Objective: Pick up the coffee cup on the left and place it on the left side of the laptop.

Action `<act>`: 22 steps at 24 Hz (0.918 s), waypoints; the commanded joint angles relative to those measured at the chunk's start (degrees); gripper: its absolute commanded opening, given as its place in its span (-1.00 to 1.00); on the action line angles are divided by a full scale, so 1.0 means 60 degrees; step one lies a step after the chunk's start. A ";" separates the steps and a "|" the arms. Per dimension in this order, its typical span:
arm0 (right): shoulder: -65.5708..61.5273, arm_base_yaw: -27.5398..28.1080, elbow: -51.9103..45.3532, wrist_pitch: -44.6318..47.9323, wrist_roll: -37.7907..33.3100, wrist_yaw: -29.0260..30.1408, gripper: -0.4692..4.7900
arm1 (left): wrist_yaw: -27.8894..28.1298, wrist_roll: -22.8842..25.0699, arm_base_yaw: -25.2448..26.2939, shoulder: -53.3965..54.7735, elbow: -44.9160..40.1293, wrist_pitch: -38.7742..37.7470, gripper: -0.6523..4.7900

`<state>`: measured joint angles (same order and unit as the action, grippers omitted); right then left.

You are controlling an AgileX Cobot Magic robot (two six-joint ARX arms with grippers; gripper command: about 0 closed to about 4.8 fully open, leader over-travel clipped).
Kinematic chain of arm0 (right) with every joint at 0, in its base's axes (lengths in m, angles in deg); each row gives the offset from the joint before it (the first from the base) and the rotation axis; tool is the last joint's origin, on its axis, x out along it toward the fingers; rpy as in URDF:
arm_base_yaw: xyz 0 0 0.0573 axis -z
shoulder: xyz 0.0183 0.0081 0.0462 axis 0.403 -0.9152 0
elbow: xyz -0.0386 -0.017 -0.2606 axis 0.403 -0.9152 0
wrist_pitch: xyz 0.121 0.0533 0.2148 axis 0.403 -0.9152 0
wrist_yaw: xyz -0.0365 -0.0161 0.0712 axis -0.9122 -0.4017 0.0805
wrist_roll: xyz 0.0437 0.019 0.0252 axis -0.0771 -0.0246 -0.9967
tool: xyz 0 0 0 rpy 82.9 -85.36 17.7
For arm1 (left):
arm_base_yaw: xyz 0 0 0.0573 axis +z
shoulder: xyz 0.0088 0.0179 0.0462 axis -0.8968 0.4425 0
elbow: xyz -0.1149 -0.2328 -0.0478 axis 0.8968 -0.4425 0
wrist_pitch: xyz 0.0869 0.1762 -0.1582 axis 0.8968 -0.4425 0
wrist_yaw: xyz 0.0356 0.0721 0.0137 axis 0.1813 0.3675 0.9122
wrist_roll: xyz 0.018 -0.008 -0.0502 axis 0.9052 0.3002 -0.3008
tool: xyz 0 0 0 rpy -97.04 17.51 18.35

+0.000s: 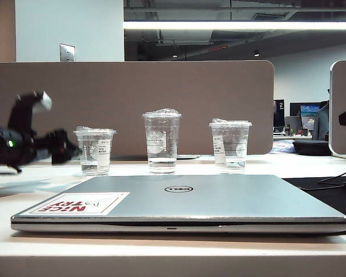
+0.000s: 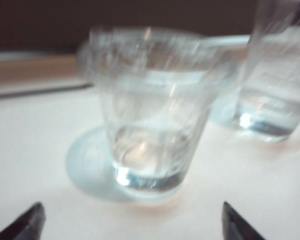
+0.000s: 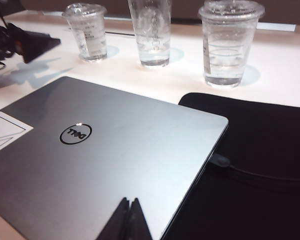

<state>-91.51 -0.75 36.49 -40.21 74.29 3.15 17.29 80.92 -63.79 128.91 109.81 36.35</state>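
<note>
The coffee cup (image 1: 96,151), short and clear with a flat lid and a white printed label, stands on the white table behind the laptop's left corner. In the left wrist view the cup (image 2: 150,115) is blurred and fills the middle. My left gripper (image 2: 132,225) is open, its two dark fingertips (image 2: 27,222) spread wide just short of the cup, which is not between them. From the side the left gripper (image 1: 72,153) points at the cup from the left. The closed silver laptop (image 1: 179,199) lies in front. My right gripper (image 3: 130,215) is shut and empty to the right of the laptop.
A taller clear cup (image 1: 161,141) stands behind the middle of the laptop and another short clear cup (image 1: 230,144) to its right. A black sleeve (image 3: 260,165) lies under the laptop's right side. A grey partition (image 1: 132,104) closes off the back of the table.
</note>
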 commanded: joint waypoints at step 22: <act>-0.0273 -0.0004 -0.0040 0.0160 0.0000 -0.0007 -0.84 | 0.0747 0.0980 -0.0933 0.2820 0.3381 -0.0718 1.00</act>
<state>-93.17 -0.75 36.49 -40.23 74.29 3.15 20.52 86.43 -69.48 145.17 129.81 33.75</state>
